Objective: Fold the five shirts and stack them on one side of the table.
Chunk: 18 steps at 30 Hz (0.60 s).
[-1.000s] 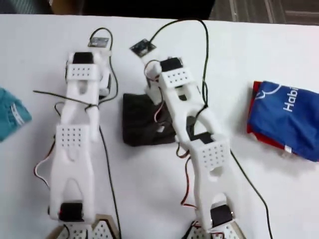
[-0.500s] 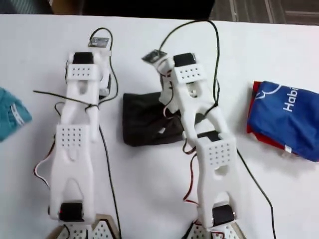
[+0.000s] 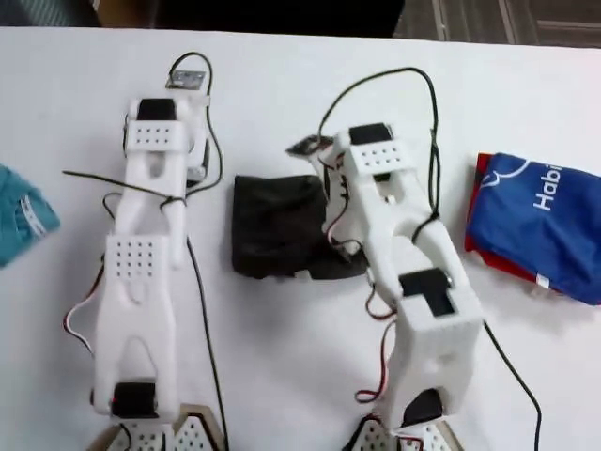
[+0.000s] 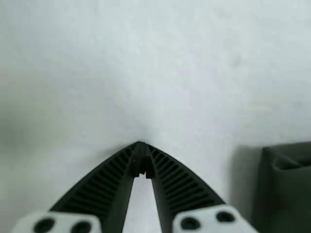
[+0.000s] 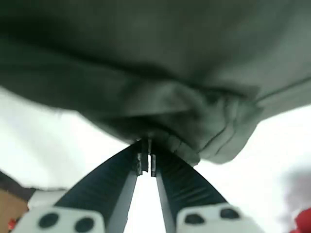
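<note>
Rightward swing of the right gripper (image 5: 146, 156) drags the black shirt (image 3: 272, 225), jaws pinching its hem. Fabric looks soft, limp and light, so grip edges. Left gripper (image 4: 141, 158) jaws are closed and empty.

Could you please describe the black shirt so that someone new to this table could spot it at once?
On the white table, look between the left arm and the right arm. The black shirt lies there, folded into a block. It is the only dark garment: the blue shirt lies out beyond the right arm, the teal shirt beyond the left.
</note>
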### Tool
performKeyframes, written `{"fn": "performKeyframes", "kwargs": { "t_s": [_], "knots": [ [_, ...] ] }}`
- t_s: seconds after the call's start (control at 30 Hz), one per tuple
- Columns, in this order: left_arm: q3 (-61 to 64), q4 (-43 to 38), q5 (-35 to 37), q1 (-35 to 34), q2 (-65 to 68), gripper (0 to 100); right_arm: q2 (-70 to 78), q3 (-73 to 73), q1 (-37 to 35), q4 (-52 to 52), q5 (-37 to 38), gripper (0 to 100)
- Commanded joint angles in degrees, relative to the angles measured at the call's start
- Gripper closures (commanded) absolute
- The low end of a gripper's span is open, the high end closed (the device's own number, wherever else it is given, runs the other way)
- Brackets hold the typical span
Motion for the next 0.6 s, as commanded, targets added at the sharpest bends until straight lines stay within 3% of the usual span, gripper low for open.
{"fn": "performKeyframes", "kwargs": {
  "t_s": [0.0,0.2,0.37,0.57],
  "knots": [
    [-0.1,-2.0,0.4,-2.0,0.0,97,-11.0,2.7,0.5,0.6,1.8,97.8],
    [-0.1,-2.0,0.4,-2.0,0.0,97,-16.0,-0.9,0.0,-8.0,0.4,97.8],
    [-0.1,-2.0,0.4,-2.0,0.0,97,-7.9,-0.4,-0.3,-21.0,-3.6,97.8],
    [-0.1,-2.0,0.4,-2.0,0.0,97,0.5,-1.4,-4.4,-23.3,-3.7,97.8]
  ]
}}
